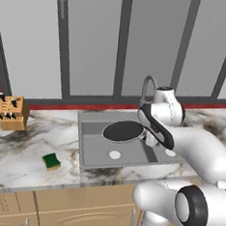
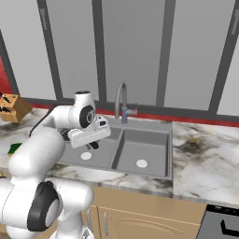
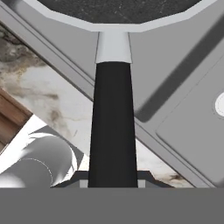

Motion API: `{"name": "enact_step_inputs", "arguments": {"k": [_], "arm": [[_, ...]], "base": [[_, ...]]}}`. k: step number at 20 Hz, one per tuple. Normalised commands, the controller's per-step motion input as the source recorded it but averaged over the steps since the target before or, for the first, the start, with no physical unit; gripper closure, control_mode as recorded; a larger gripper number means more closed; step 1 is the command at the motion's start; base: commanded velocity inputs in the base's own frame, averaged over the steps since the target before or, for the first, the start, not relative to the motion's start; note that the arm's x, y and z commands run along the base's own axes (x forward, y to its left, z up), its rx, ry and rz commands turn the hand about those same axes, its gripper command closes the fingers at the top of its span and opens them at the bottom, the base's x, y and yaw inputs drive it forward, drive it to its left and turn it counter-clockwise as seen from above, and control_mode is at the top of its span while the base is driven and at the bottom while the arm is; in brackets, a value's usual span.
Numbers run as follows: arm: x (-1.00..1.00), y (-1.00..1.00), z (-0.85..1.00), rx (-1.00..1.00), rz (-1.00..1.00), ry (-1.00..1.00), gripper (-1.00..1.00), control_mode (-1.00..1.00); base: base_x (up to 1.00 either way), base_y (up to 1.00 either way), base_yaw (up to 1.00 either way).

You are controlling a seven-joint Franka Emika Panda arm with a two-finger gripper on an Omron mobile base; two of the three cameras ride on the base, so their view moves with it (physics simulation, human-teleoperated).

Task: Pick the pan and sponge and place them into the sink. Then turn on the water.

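my pincer (image 3: 113, 183) pinches the pan (image 1: 122, 131) handle over the sink (image 1: 94, 154), seemingly left basin; sponge (image 1: 51, 161) left of sink.

Pan (image 1: 122, 131) over left basin; faucet (image 1: 147, 86) behind — right basin (image 2: 141, 150) open.

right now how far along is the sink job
Nothing is fully finished. In hand: the gripper is shut on the pan by its black handle, with the pan over the left basin of the sink. Left: release the pan, move the sponge from the counter into the sink, then turn on the faucet; no water runs.
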Motion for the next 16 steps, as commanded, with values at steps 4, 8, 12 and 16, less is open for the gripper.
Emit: {"name": "enact_step_inputs", "arguments": {"k": [4,8,12,16], "arm": [[0.23,0.09,-0.19,-0.03,0.03,0.02,1.00,-1.00],[0.23,0.06,-0.25,-0.01,0.02,0.01,1.00,-1.00],[0.28,0.05,-0.23,0.00,0.03,0.00,1.00,-1.00],[0.25,0.04,-0.11,0.00,0.02,-0.02,1.00,-1.00]], "base": [[0.00,0.00,0.00],[0.00,0.00,0.00],[0.00,0.00,0.00],[0.00,0.00,0.00]]}}
